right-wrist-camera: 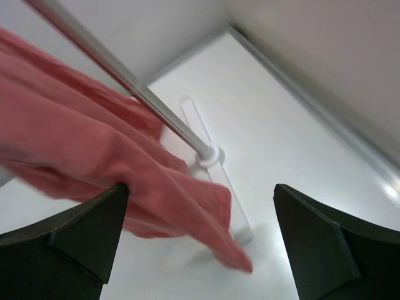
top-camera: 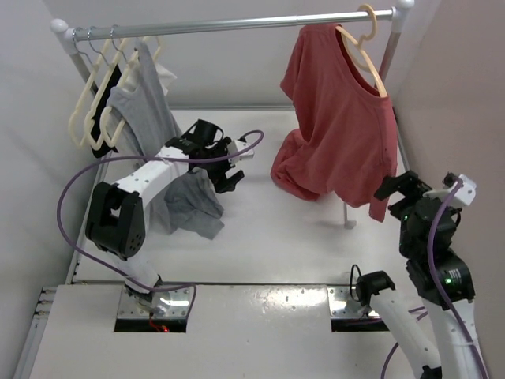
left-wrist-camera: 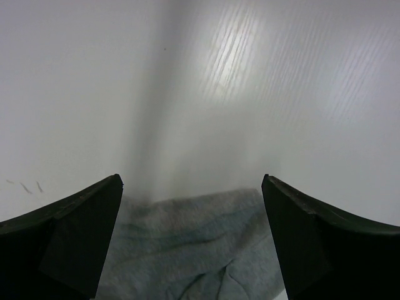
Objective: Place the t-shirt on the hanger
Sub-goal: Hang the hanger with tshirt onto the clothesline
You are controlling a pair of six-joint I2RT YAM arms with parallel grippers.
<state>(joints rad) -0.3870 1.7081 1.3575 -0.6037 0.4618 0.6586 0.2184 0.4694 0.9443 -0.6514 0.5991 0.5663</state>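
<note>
The coral-red t-shirt (top-camera: 339,118) hangs on the tan-orange hanger (top-camera: 364,43), whose hook is over the rail (top-camera: 237,24) at the right. Its lower part bunches to the left and droops to the table. My right gripper (top-camera: 397,189) is open and empty, just right of the shirt's lower hem; in the right wrist view its jaws stand wide apart with the hem (right-wrist-camera: 187,206) between them, untouched. My left gripper (top-camera: 229,167) is open and empty over the grey garment (top-camera: 185,201); its wrist view shows grey cloth (left-wrist-camera: 187,244) between the jaws.
Several cream hangers (top-camera: 95,103) hang at the rail's left end, one holding the grey garment. The rack's right post and white foot (right-wrist-camera: 209,156) stand behind the shirt's hem. White walls close in the table on the left, back and right.
</note>
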